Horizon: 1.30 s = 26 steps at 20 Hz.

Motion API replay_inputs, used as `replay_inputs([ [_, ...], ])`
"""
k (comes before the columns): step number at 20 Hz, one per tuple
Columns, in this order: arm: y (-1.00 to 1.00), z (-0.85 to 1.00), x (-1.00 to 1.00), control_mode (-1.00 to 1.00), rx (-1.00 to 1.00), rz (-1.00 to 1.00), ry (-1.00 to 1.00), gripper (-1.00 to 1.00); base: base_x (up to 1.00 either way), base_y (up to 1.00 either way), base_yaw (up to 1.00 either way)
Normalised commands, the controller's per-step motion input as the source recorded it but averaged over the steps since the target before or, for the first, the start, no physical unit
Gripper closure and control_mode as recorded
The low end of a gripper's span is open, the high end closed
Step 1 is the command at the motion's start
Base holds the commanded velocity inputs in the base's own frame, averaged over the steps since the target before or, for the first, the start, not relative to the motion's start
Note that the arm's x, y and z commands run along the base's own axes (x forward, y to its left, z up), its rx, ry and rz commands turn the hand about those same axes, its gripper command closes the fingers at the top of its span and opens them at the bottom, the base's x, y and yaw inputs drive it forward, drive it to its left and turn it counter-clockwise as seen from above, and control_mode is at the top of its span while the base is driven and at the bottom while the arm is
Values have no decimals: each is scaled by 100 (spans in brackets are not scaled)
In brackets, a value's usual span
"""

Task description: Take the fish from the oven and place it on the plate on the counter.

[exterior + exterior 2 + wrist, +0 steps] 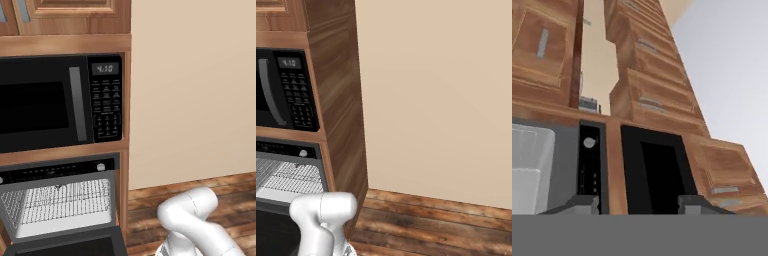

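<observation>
Claw (636, 204) fingertips (582, 204) stand apart in the hand view, nothing between them. Wooden cabinet column (65, 42) carries both appliances. Microwave (60, 102), black, sits in the upper bay; its clock display (104, 68) reads 4:10 (keypad lettering too small to read). Oven (60, 200) below has its door (75, 246) down, wire racks (57, 200) exposed, a round silver knob (101, 167) on the control strip. Fish cannot be made out on the racks. White arm (195, 220) rises at the lower right.
</observation>
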Motion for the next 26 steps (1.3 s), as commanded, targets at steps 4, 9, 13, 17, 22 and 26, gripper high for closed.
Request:
replay_inputs([
  [4, -55, 82, 1, -100, 25, -1, 4, -100, 0, 0, 0],
  [9, -18, 95, 30, -100, 16, -18, 25, -100, 0, 0, 0],
  [13, 0, 68, 48, -100, 6, -33, 35, -100, 0, 0, 0],
  [17, 26, 40, 37, -100, 0, -25, 44, -100, 0, 0, 0],
  [22, 21, 34, 41, -100, -1, -6, 53, -100, 0, 0, 0],
  [26, 0, 13, 24, -100, 1, 0, 43, -100, 0, 0, 0],
])
